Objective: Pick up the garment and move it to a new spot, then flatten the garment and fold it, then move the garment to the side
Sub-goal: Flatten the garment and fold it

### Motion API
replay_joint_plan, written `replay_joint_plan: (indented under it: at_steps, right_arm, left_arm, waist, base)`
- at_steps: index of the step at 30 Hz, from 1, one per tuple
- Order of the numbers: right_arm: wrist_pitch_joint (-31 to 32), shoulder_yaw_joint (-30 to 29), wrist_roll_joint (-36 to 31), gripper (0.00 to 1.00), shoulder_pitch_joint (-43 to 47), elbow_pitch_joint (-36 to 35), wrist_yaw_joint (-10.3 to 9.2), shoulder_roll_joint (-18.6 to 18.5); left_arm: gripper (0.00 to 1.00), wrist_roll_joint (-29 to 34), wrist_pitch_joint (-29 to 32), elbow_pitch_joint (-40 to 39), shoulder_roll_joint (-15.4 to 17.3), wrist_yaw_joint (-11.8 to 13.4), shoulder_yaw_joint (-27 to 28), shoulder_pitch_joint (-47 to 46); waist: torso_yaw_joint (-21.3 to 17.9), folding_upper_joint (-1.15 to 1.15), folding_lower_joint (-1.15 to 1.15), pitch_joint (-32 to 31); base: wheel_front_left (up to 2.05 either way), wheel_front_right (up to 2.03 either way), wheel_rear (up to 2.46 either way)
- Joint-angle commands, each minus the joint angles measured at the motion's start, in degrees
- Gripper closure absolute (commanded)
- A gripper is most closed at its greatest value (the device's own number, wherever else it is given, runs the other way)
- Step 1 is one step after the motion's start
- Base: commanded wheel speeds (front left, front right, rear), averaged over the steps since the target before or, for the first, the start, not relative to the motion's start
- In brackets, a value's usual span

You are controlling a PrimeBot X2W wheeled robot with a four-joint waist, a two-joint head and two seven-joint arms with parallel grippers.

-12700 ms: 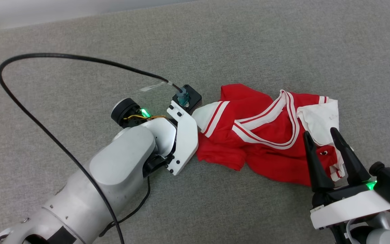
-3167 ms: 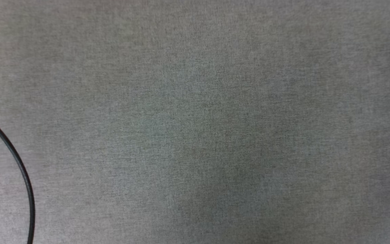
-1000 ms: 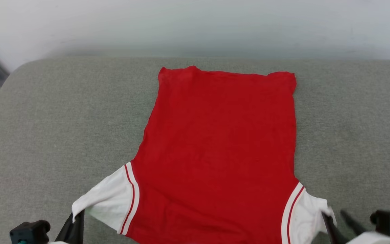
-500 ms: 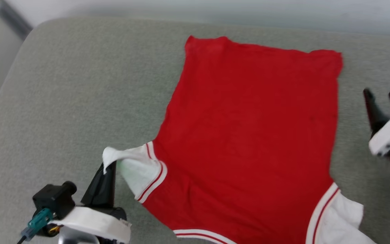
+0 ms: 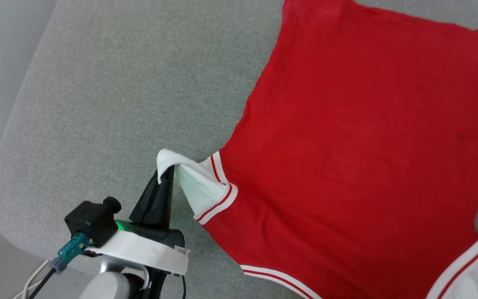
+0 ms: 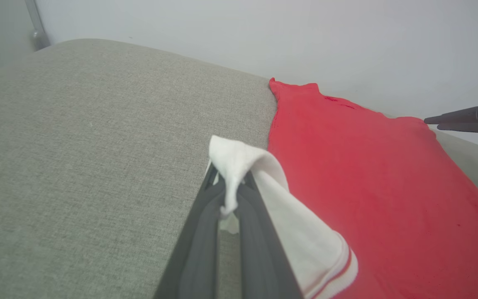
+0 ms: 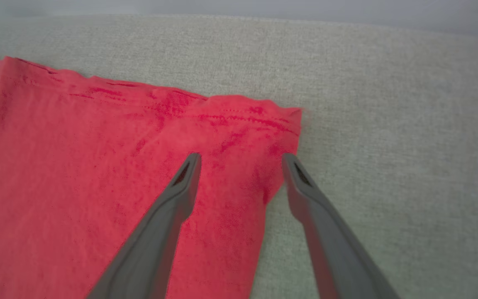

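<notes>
Grey cushion [image 5: 110,83] runs under both arms, with a pale wall [image 6: 264,37] beyond its far edge. On it the shirt [image 5: 359,137] lies spread out, plain red side up, no print showing.

The left claw [image 5: 162,182] is pinched shut on the tip of a white sleeve [image 5: 199,189]. That cloth drapes over its tips, raised off the cushion, and runs away to the claw's right into the red body. Bare cushion lies ahead of the claw and to its left.

The right claw [image 7: 242,160] stands wide and holds nothing. It sits at the far hem corner [image 7: 280,120]: 1 finger over red cloth, the other just past the side edge over bare cushion, with the corner just ahead of the tips. It hangs just above the cloth or touches it.

Flattening looks nearly done, so the risks are small undoings. If the left claw pulls outward any further, it would likely drag the whole body sideways and crease it. If it lets go while raised, the sleeve may flop back folded on itself. Its pinch is only on the sleeve's tip, so a tug could slip it free. The hem corner is already puckered. A right claw closing astride the edge might catch only 1 of the 2 layers, or bunch the corner instead of smoothing it.
</notes>
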Motion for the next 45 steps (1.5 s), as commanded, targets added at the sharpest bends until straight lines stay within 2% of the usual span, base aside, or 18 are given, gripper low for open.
replay_joint_plan:
  at_steps: [1, 5, 10, 11, 12, 19, 21, 25, 26, 29, 33, 36, 41, 45]
  right_arm:
    - [1.4, -0.1, -1.6, 0.00, -1.9, 0.9, -0.02, -0.8]
    - [5.2, -1.9, -4.3, 0.00, -3.3, 4.1, -0.02, 0.4]
    - [11.1, -5.5, -7.4, 0.02, -0.5, 9.7, -0.06, 3.5]
    - [12.1, -6.0, -8.0, 0.62, -0.2, 10.2, -0.05, 4.0]
    - [12.8, -7.4, -9.4, 1.00, -0.8, 9.7, -0.05, 4.9]
    - [11.1, -6.6, -10.4, 1.00, -3.3, 5.9, -0.02, 2.9]
    - [11.2, -6.1, -10.2, 1.00, -3.7, 4.9, -0.04, 1.4]
    - [12.6, -2.5, -9.0, 1.00, -1.6, 3.1, -0.03, -0.8]
    - [13.4, 0.7, -6.2, 1.00, 2.0, 0.4, -0.03, -2.0]
    - [13.2, 2.7, -2.3, 1.00, 7.1, -4.2, -0.03, -3.2]
    - [13.0, 3.4, 2.9, 1.00, 16.3, -11.5, -0.03, -4.4]
    - [12.6, 1.7, 6.0, 1.00, 23.9, -18.2, -0.03, -4.8]
    - [11.6, -2.3, 8.3, 1.00, 38.2, -28.3, -0.03, -2.8]
    - [11.1, -5.5, 8.5, 1.00, 48.9, -34.3, -0.03, 0.6]
  left_arm:
    - [1.00, 0.3, -0.6, 0.5, -0.7, -0.5, -0.1, -1.4]
    - [1.00, 0.5, -0.9, 1.7, -1.1, -1.4, -0.3, -2.2]
    - [1.00, 0.6, -1.3, 2.7, -1.5, -2.0, -0.2, -2.7]
    - [1.00, 0.6, -1.4, 2.9, -1.5, -2.1, -0.2, -2.7]
    - [1.00, 0.5, -1.4, 3.3, -1.7, -2.4, -0.5, -3.0]
    - [1.00, 0.2, -1.1, 4.7, -1.3, -2.4, -0.8, -1.9]
    - [1.00, 0.0, -0.8, 5.0, -0.9, -2.1, -0.8, -1.1]
    - [1.00, -0.7, 0.2, 5.7, -0.3, -1.4, -0.4, 0.8]
    - [1.00, -1.0, 0.9, 5.9, 0.4, -0.4, 0.0, 2.2]
    - [1.00, -1.4, 1.9, 6.1, 1.5, 0.7, 1.0, 3.7]
    - [1.00, -2.5, 2.6, 6.6, 2.3, 2.5, 2.5, 6.2]
    - [1.00, -3.6, 3.5, 6.9, 3.2, 3.0, 3.4, 7.6]
    - [1.00, -4.4, 4.8, 7.3, 5.2, 4.0, 4.8, 10.1]
    - [1.00, -5.1, 5.7, 7.0, 6.5, 4.7, 5.9, 11.8]
  waist:
    - [2.5, 0.00, -0.01, 3.0]
    - [2.6, 0.00, -0.01, 4.8]
    - [2.4, 0.00, -0.01, 5.5]
    - [2.4, 0.00, -0.01, 5.5]
    - [2.5, 0.00, -0.01, 5.4]
    - [2.3, 0.00, -0.01, 2.8]
    - [1.9, 0.00, -0.01, 1.3]
    - [0.4, 0.00, -0.01, -2.4]
    - [-1.3, 0.00, -0.01, -5.0]
    - [-3.7, 0.00, -0.01, -7.5]
    - [-7.3, 0.00, -0.01, -10.7]
    - [-9.8, 0.00, -0.01, -12.3]
    - [-13.6, 0.00, -0.01, -15.0]
    - [-15.9, 0.00, -0.01, -16.7]
  base:
    - [0.00, 0.00, 0.00]
    - [0.00, 0.00, 0.00]
    - [0.00, 0.00, 0.00]
    - [0.00, 0.00, 0.00]
    - [0.00, 0.00, 0.00]
    - [0.00, 0.00, 0.00]
    - [0.00, 0.00, 0.00]
    - [0.00, 0.00, 0.00]
    - [0.00, 0.00, 0.00]
    - [0.00, 0.00, 0.00]
    - [0.00, 0.00, 0.00]
    - [0.00, 0.00, 0.00]
    - [0.00, 0.00, 0.00]
    - [0.00, 0.00, 0.00]
